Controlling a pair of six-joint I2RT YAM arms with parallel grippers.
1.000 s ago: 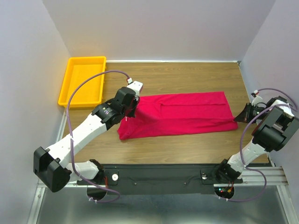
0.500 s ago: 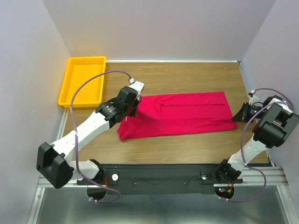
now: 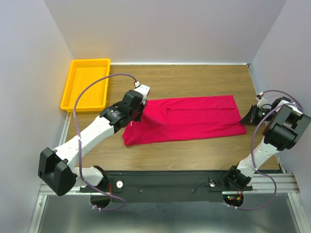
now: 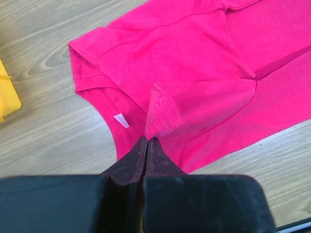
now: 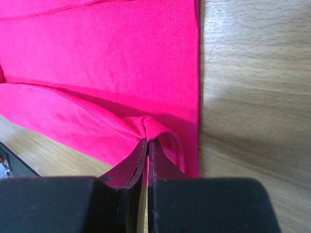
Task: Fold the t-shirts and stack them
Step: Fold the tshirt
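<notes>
Your right arm has swung over the last second, carrying its right tool (image 3: pixel 249 116) a touch toward the left of the desk, the side on which the yellow tray (image 3: pixel 91 60) sits. The left arm has only resettled. The crimson t-shirt (image 3: pixel 189 119) has hardly stirred. It lies as a long flat band to the right of the tray, collar end nearest the tray.

Both tools are clamped shut on the shirt. The left tool (image 4: pixel 147 141) pinches up a small peak of fabric beside the white neck label (image 4: pixel 121 121). The right tool pinches the hem at the end farthest from the tray, though from above that contact is hard to make out.

I'd judge you're laying the fold down and about to let go with the right tool. Nothing is stacked yet.

Plain pale walls (image 3: pixel 165 29) close in three sides. The desk (image 3: pixel 194 80) is wood-grain, and the tray sits in its back-left corner.
</notes>
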